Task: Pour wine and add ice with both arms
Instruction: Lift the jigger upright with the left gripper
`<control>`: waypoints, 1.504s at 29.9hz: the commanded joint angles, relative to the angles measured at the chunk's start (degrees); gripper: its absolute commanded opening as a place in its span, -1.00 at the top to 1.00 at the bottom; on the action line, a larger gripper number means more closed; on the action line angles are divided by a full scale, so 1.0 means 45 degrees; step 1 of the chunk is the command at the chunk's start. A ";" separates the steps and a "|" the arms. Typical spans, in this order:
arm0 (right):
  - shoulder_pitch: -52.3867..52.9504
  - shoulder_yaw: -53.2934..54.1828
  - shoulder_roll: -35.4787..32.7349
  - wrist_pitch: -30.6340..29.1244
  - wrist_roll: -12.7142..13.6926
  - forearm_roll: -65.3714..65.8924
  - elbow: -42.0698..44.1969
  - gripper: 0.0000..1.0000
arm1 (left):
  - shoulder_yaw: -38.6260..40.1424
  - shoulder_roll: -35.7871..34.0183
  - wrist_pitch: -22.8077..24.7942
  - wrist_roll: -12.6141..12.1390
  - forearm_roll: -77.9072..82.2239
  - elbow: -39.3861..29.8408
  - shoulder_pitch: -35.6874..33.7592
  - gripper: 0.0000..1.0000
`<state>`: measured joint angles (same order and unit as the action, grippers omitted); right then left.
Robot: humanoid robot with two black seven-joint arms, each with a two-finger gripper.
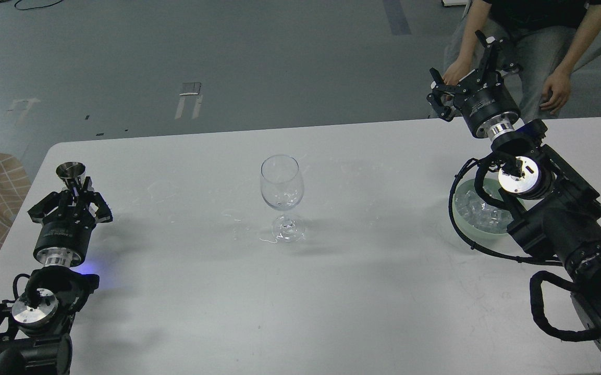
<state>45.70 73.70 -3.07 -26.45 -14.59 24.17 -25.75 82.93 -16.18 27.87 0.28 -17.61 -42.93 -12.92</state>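
1. There is one large white rectangular table (pixel 331 291) with rounded far corners, and it stands on a grey floor (pixel 227 52).
2. One clear stemmed wine glass (pixel 281 198) stands upright near the middle of the table. I see no liquid in its bowl.
3. One pale green round glass bowl (pixel 475 221) rests on the right part of the table, and the right arm (pixel 566 229) covers a part of it.
4. Inside this bowl lie the small clear ice cubes (pixel 480 208). They are several, but I cannot count them exactly, because they are glassy and partly hidden.
5. One small shiny metal cup shaped like a funnel (pixel 70 171) is held up over the far left part of the table.
6. There are two black robot arms with silver wrist rings. The left arm (pixel 45 291) comes in from the lower left corner.
7. The left gripper (pixel 78 187) is just beside the metal cup, with the fingertips at its lower part. The fingers press it and hold it up.
8. The right gripper (pixel 467 70) is lifted beyond the far table edge, well apart from the bowl. Its fingers are spread wide and hold nothing.
9. One seated person (pixel 529 31) is behind the table at the upper right. Two bare hands show, and one hand (pixel 455 73) is very near the right gripper.
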 commanded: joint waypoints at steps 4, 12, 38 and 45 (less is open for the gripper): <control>-0.0019 -0.0010 -0.0002 0.0000 0.0000 0.0000 0.0000 -1.00 | -0.0031 0.0001 -0.0002 0.0563 0.0105 0.0010 0.0020 1.00; -0.0019 -0.0010 0.0018 0.0000 0.0000 0.0000 0.0000 -1.00 | -0.0110 0.0021 -0.0002 0.0953 0.0105 0.0029 0.0020 1.00; -0.0078 -0.0010 -0.0002 0.0000 0.0000 0.0000 0.0000 -1.00 | -0.0227 0.0119 -0.0236 0.0993 0.0144 0.0029 0.0020 1.00; -0.0098 -0.0010 -0.0002 0.0000 0.0000 0.0000 0.0000 -1.00 | -0.0149 0.0138 -0.0295 0.0544 0.0085 0.0029 -0.0019 1.00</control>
<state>45.36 73.65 -3.07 -26.45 -14.59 24.17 -25.75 81.96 -15.62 26.62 3.92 -16.96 -42.80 -12.97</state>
